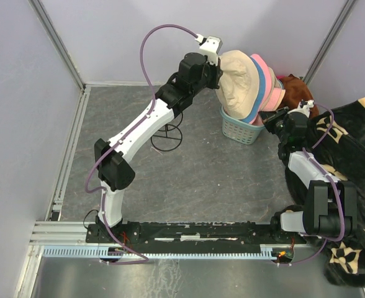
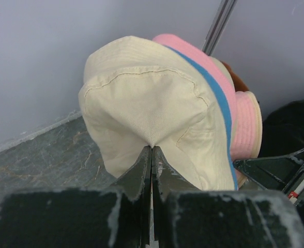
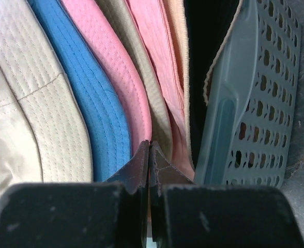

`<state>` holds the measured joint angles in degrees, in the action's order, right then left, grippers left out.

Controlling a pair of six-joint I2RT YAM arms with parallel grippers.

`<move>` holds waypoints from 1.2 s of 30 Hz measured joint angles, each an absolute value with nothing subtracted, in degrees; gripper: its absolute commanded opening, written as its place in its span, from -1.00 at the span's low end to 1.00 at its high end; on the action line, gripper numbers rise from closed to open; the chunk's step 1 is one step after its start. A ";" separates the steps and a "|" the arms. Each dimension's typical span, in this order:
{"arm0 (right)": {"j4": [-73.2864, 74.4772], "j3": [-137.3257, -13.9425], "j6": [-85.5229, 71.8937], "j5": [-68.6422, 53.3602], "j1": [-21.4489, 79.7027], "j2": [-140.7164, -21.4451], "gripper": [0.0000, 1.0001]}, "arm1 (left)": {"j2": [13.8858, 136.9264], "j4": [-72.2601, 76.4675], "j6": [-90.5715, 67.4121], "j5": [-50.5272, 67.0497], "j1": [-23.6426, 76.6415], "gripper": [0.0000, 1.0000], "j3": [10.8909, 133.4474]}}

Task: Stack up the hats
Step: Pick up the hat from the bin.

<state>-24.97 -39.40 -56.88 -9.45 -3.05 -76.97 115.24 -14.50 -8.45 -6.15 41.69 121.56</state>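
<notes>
Left fingers [image 2: 140, 173] pinch the beige hat [image 2: 147, 98] at its crown; right fingers [image 3: 137, 166] pinch the pink hat [image 3: 103, 77] brim.

A: We cannot see inside the teal basket [image 1: 238, 130]; the hats [image 1: 241, 84] cover its mouth.
B: And the black floral blanket [image 1: 356, 161] runs off the right edge of our top view. Of the rust-brown cloth [image 1: 297, 90] we see a heap to the right of the hats.
</notes>
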 measured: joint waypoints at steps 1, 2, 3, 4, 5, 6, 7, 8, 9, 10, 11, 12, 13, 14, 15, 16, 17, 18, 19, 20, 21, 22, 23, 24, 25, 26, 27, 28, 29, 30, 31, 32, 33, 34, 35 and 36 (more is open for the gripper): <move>-24.71 -39.42 -56.77 -9.47 -3.05 -76.90 -0.98 | 115.24 -14.66 -8.51 -5.85 41.76 -0.95 122.02; -24.62 -39.44 -56.73 -9.47 -3.05 -76.88 -0.98 | 115.24 -14.70 -8.54 -5.76 41.76 -0.95 122.37; -24.58 -39.46 -56.73 -9.47 -3.05 -76.86 -0.97 | 115.24 -14.81 -8.54 -5.63 41.76 -0.95 122.74; -24.43 -39.53 -56.73 -9.47 -3.05 -76.86 -0.98 | 115.24 -14.98 -8.56 -5.52 41.76 -0.95 123.11; -24.34 -39.57 -56.73 -9.47 -3.05 -76.86 -0.98 | 115.24 -15.00 -8.56 -5.39 41.76 -0.95 123.33; -24.29 -39.57 -56.73 -9.47 -3.05 -76.86 -0.98 | 115.24 -15.11 -8.58 -5.37 41.76 -0.95 123.50; -24.27 -39.62 -56.71 -9.47 -3.05 -76.86 -0.98 | 115.24 -15.35 -8.60 -5.32 41.76 -0.95 123.76; -24.16 -39.64 -56.71 -9.47 -3.05 -76.86 -0.97 | 115.24 -15.57 -8.64 -5.28 41.76 -0.95 123.92; -24.12 -39.66 -56.71 -9.47 -3.05 -76.88 -0.98 | 115.24 -15.86 -8.67 -5.23 41.76 -0.95 124.05; -24.10 -39.66 -56.73 -9.47 -3.05 -76.88 -0.97 | 115.24 -16.01 -8.69 -5.23 41.76 -0.95 124.16; -24.08 -39.68 -56.71 -9.47 -3.05 -76.88 -0.98 | 115.24 -16.23 -8.69 -5.21 41.76 -0.95 124.29; -24.03 -39.70 -56.71 -9.47 -3.05 -76.88 -0.97 | 115.24 -16.34 -8.69 -5.23 41.76 -0.95 124.36; -23.90 -39.77 -56.71 -9.47 -3.07 -76.88 -0.97 | 115.24 -16.45 -8.69 -5.23 41.76 -0.95 124.46; -23.83 -39.83 -56.71 -9.47 -3.05 -76.88 -0.97 | 115.24 -16.62 -8.69 -5.23 41.76 -0.95 124.66; -23.64 -39.92 -56.71 -9.47 -3.05 -76.93 -0.98 | 115.24 -16.71 -8.69 -5.28 41.76 -0.95 124.79; -23.51 -39.97 -56.71 -9.47 -3.05 -76.93 -0.98 | 115.24 -16.71 -8.69 -5.32 41.78 -0.95 124.95; -23.49 -39.99 -56.71 -9.47 -3.05 -76.93 -0.98 | 115.24 -16.67 -8.69 -5.37 41.78 -0.95 125.03; -23.46 -39.99 -56.71 -9.47 -3.05 -76.93 -0.98 | 115.22 -16.62 -8.69 -5.41 41.78 -0.95 125.12; -23.42 -40.03 -56.69 -9.47 -3.05 -76.95 -0.98 | 115.20 -16.64 -8.69 -5.41 41.76 -0.95 125.19; -23.40 -40.03 -56.69 -9.47 -3.07 -76.97 -0.98 | 115.18 -16.60 -8.69 -5.43 41.76 -0.95 125.21; -23.38 -40.05 -56.69 -9.47 -3.05 -76.97 -0.98 | 115.11 -16.62 -8.69 -5.43 41.76 -0.95 125.21; -23.38 -40.05 -56.69 -9.47 -3.07 -76.99 -0.98 | 115.00 -16.60 -8.69 -5.45 41.76 -0.95 125.21; -23.38 -40.05 -56.69 -9.47 -3.07 -76.99 -0.97 | 114.87 -16.60 -8.69 -5.48 41.76 -0.95 125.21; -23.40 -40.05 -56.69 -9.47 -3.07 -76.99 -0.97 | 114.65 -16.60 -8.69 -5.50 41.76 -0.95 125.21; -23.40 -40.05 -56.69 -9.47 -3.07 -76.99 -0.97 | 114.34 -16.58 -8.69 -5.54 41.76 -0.95 125.21; -23.40 -40.05 -56.69 -9.47 -3.07 -76.99 -0.97 | 114.02 -16.53 -8.69 -5.63 41.76 -0.95 125.21; -23.40 -40.05 -56.69 -9.47 -3.07 -76.99 -0.97 | 113.67 -16.36 -8.69 -5.67 41.76 -0.95 125.21; -23.40 -40.05 -56.69 -9.47 -3.07 -77.01 -0.97 | 113.32 -16.16 -8.69 -5.69 41.76 -0.95 125.25; -23.40 -40.07 -56.69 -9.47 -3.07 -77.01 -0.97 | 112.92 -16.10 -8.69 -5.72 41.76 -0.95 125.32; -23.42 -40.07 -56.69 -9.47 -3.07 -77.03 -0.98 | 112.64 -16.05 -8.69 -5.76 41.76 -0.95 125.38; -23.46 -40.07 -56.69 -9.47 -3.07 -77.08 -0.97 | 112.33 -16.03 -8.69 -5.80 41.76 -0.95 125.58; -23.46 -40.07 -56.69 -9.47 -3.09 -77.08 -0.98 | 112.22 -15.86 -8.71 -5.82 41.76 -0.95 125.95; -23.49 -40.07 -56.69 -9.50 -3.11 -77.10 -0.98 | 112.12 -15.62 -8.71 -5.82 41.76 -0.95 126.21; -23.46 -40.10 -56.69 -9.52 -3.11 -77.10 -0.97 | 111.98 -15.44 -8.71 -5.85 41.76 -0.95 126.39; -23.44 -40.12 -56.69 -9.52 -3.11 -77.10 -0.98 | 111.83 -15.27 -8.71 -5.85 41.78 -0.95 126.48; -23.44 -40.16 -56.69 -9.54 -3.11 -77.14 -0.97 | 111.68 -15.14 -8.71 -5.89 41.78 -0.95 126.50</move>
